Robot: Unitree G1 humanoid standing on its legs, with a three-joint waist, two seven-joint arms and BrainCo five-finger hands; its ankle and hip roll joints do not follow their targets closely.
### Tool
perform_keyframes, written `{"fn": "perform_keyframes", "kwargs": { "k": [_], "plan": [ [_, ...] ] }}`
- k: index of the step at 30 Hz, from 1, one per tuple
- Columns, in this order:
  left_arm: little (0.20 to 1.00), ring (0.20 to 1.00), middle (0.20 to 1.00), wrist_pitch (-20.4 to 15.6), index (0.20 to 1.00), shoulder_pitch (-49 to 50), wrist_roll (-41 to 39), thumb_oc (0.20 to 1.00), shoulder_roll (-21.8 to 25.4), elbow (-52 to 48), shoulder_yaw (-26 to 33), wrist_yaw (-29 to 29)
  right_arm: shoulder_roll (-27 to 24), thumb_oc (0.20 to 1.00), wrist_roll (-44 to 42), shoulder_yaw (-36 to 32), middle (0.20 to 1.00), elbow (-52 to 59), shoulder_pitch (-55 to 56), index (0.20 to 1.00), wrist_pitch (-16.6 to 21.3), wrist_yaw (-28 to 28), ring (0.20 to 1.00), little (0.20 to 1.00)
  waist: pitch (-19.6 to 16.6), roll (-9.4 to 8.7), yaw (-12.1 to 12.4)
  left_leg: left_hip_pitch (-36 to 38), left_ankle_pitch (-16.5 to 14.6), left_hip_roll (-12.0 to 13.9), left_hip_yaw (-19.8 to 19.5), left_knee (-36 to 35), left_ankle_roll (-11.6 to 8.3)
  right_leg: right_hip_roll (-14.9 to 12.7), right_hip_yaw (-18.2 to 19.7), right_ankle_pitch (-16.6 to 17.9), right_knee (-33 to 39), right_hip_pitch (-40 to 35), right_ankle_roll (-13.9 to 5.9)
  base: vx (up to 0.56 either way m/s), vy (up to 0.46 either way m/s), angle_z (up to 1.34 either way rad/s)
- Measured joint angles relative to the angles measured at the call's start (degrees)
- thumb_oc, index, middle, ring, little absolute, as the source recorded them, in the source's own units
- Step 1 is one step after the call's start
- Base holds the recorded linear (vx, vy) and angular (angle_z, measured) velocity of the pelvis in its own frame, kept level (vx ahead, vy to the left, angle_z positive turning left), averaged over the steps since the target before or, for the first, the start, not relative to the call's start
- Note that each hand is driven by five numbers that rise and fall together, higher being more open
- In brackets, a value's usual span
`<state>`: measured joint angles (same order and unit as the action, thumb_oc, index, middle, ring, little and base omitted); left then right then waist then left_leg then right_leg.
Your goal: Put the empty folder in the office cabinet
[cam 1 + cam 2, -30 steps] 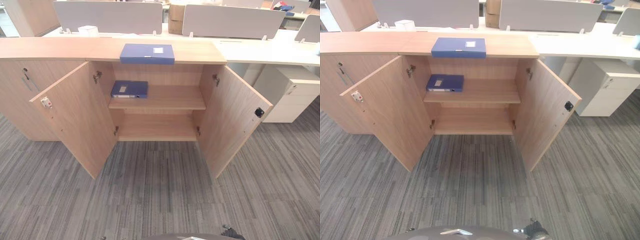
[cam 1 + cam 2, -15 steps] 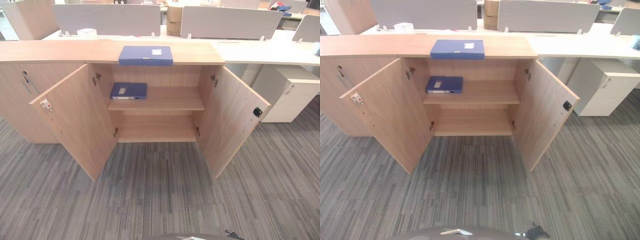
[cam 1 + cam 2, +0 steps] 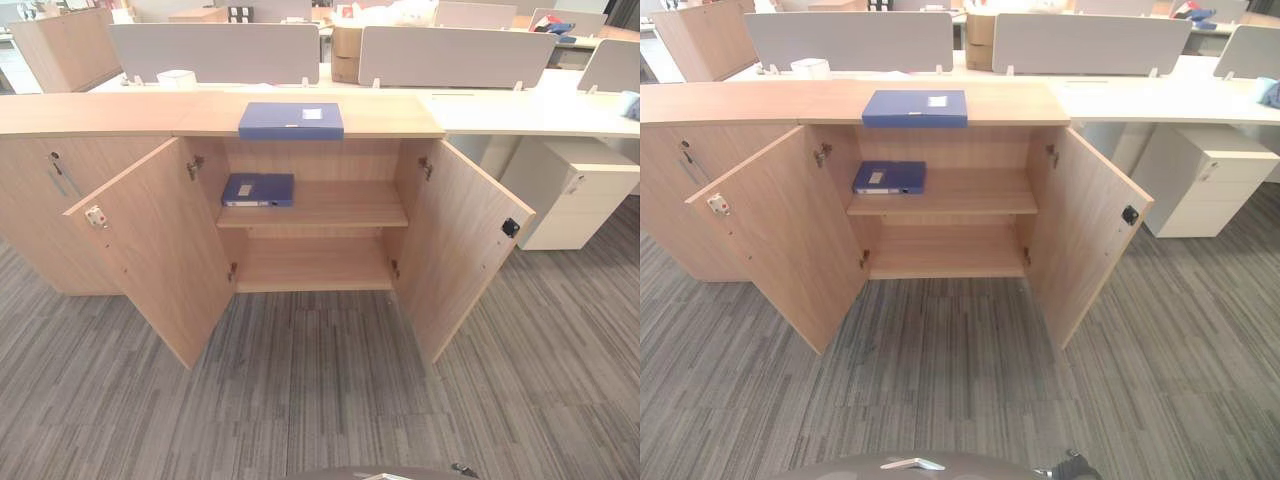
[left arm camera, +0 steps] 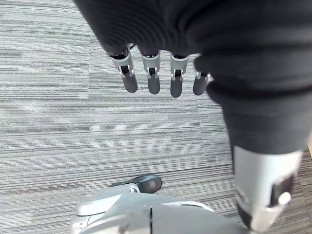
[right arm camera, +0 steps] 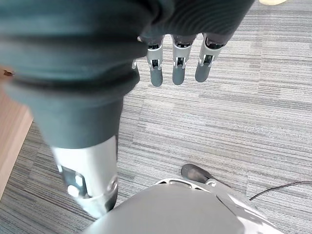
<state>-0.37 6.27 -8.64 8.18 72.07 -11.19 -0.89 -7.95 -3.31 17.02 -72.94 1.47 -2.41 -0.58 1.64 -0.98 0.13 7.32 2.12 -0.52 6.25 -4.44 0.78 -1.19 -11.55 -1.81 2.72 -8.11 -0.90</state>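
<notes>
The flat blue rectangular folder (image 3: 291, 120) lies on the top of the low light-wood office cabinet (image 3: 312, 205), close to the front edge and above the open middle compartment. A second blue folder (image 3: 258, 189) of the same kind lies flat on the left part of the upper wooden shelf (image 3: 340, 208), and the right part of this shelf is free. The lower shelf (image 3: 315, 266) is bare. Both wooden doors, the left door (image 3: 155, 250) and the right door (image 3: 460, 245), stand wide open toward the robot, so the way into the compartment is broad. In front there is open floor of grey striped carpet (image 3: 320, 390). Behind the cabinet stand white tables (image 3: 520, 105) with grey divider panels (image 3: 215, 50). The left hand (image 4: 161, 73) and the right hand (image 5: 178, 63) hang over the carpet with straight, slightly spread fingers, holding nothing, well apart from the folder on top.
</notes>
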Motion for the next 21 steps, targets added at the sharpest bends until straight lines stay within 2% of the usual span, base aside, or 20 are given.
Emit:
{"fn": "perform_keyframes", "kwargs": {
  "k": [15,21],
  "plan": [
    [1.0,1.0,1.0,0.06,1.0,0.35,-0.02,1.0,-0.06,0.58,0.01,-0.48,-0.07,1.0,0.05,-1.93,1.0,-1.51,0.0,1.0,-0.01,-0.07,1.0,1.0,-0.13,0.89,0.03,-0.48,-0.36,0.01,-0.07,-0.39,-0.52,0.02,-0.07,-0.03,0.13,0.0,0.03,0.0,-0.002,0.0],
    [1.0,1.0,1.0,0.03,1.0,0.21,-0.04,1.0,-0.01,1.71,0.07,-0.49,-0.09,1.0,0.05,-2.0,1.0,-1.52,0.0,1.0,-0.01,-0.07,1.0,1.0,0.0,0.67,0.03,-0.54,-0.54,0.18,0.02,-0.08,-0.77,0.19,-0.05,-0.08,0.24,0.1,0.08,0.03,-0.027,0.0]
  ]
}}
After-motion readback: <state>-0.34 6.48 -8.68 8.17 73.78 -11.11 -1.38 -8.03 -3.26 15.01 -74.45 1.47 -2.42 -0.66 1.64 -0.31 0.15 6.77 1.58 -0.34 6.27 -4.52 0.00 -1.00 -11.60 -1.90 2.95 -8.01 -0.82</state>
